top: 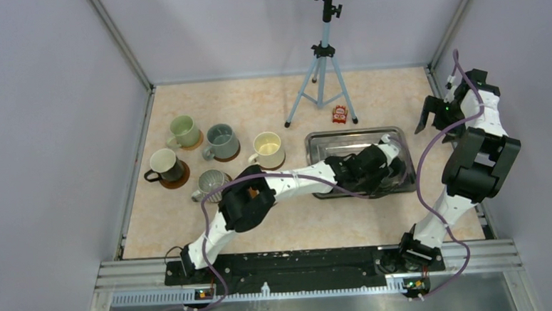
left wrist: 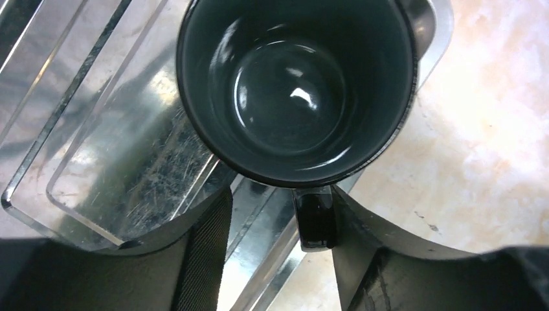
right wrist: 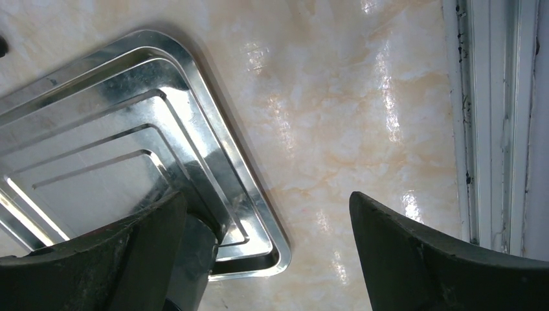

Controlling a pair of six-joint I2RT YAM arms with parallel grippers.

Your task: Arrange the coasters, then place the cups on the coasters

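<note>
5 mugs (top: 221, 140) crowd the counter's (top: 262, 220) left side, 3 in the back row and 2 in front, with coasters (top: 180, 180) showing beneath several. Right of them lies the tray (top: 329, 140). The 6th mug (left wrist: 294, 84) stands at its near right corner, handle between the left gripper's (left wrist: 281, 197) fingers. Behind the tray there's a tripod (top: 324, 74), with a small packet (top: 339, 114) by its feet.

- Plain pale lilac-grey walls (top: 42, 103) are enclosing the workspace on three sides.
- A beige marbled tabletop (top: 256, 99) is catching soft white glare near its right edge.
- Silver aluminium frame rails (top: 121, 42) are running up the back corners.
- A light-blue metal tripod (top: 322, 52) is standing at the back centre.
</note>
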